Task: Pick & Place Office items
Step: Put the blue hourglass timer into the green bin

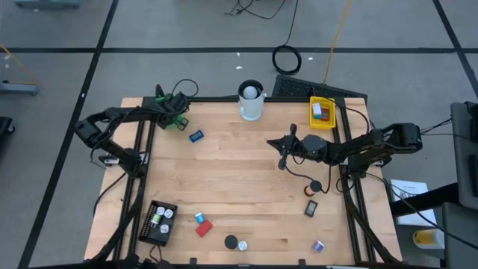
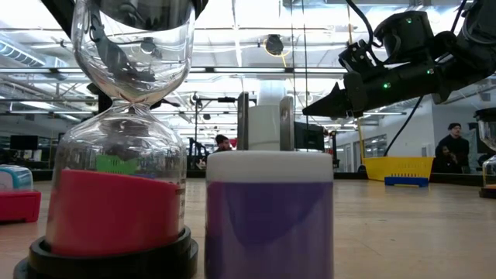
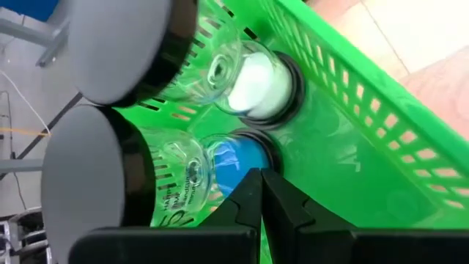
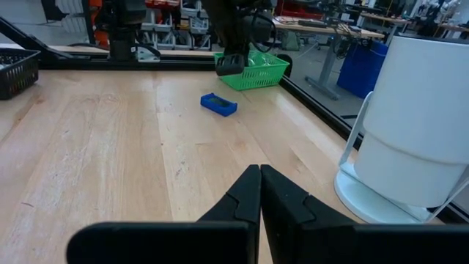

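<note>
1. The left pincer (image 3: 260,192) is pressed together with nothing in it. It is hung over the green tray (image 1: 173,112), which sits at a far corner of the bench (image 1: 239,179).
2. Two small sand timers (image 3: 220,81), one white and one blue, are seen lying inside the green tray.
3. The right pincer (image 4: 260,187) is pressed together and empty too. It is held above the bench, far from the green tray, near the white cup (image 1: 251,100).
4. A blue block (image 1: 196,136) is seen just beside the green tray. More small items, like a red block (image 1: 203,229), are left far from the green tray, at the near edge.
5. It looks like a drop is done and a new pick is next. For that, a pincer must be spread first and put down over one item.
</note>
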You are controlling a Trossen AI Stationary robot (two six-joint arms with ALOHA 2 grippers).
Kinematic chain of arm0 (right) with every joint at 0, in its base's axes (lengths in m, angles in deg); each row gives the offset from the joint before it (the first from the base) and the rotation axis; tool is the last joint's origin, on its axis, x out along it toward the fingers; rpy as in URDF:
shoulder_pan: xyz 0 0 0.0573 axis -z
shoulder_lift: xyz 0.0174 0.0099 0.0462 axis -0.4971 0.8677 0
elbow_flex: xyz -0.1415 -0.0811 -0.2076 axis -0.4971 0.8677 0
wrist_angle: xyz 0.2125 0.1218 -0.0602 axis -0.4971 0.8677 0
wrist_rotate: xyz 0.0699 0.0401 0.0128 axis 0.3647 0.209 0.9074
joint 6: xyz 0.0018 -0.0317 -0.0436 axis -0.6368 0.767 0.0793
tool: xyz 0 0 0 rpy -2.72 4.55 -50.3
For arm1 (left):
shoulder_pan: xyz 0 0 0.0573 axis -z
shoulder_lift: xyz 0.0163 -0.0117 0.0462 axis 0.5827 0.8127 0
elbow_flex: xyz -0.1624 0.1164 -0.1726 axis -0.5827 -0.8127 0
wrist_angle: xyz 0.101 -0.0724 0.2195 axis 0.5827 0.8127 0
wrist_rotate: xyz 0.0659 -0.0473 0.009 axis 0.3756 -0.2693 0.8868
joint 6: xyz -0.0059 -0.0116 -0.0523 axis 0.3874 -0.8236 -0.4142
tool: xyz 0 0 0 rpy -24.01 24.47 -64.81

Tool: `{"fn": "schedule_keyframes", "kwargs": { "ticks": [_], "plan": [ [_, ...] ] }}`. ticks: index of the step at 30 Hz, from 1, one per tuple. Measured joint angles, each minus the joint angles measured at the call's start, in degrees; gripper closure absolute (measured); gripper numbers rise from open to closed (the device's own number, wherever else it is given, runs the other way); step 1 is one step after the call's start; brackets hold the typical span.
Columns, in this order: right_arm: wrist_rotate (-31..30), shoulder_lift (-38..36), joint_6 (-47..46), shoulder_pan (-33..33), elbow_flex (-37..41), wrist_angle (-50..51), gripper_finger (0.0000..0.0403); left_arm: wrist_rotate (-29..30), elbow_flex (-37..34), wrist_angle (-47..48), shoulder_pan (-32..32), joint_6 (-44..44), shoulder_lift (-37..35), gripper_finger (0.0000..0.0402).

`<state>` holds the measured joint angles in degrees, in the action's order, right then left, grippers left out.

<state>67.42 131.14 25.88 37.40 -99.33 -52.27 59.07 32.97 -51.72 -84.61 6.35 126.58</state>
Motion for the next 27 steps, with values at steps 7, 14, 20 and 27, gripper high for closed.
{"fn": "schedule_keyframes", "kwargs": {
  "ticks": [7, 14, 20, 27],
  "plan": [
    [0.00, 0.00, 0.00, 0.00, 0.00, 0.02, 0.0399, 1.14, 0.02, -0.03, -0.50, -2.67, 0.00, 0.0395],
    [0.00, 0.00, -0.01, -0.13, 0.00, 0.13, 0.0399, 3.98, 0.02, -0.10, -0.50, -5.60, 0.02, 0.0395],
    [-0.02, 0.01, -0.02, -0.20, 0.00, 0.11, 0.0399, 4.74, 0.02, -0.05, -0.50, -5.60, 0.04, 0.0397],
    [-0.02, 0.00, 0.00, -0.20, 0.00, 0.11, 0.0399, 4.48, 0.04, 1.63, 0.34, -2.78, 0.04, 0.0398]
  ]
}}
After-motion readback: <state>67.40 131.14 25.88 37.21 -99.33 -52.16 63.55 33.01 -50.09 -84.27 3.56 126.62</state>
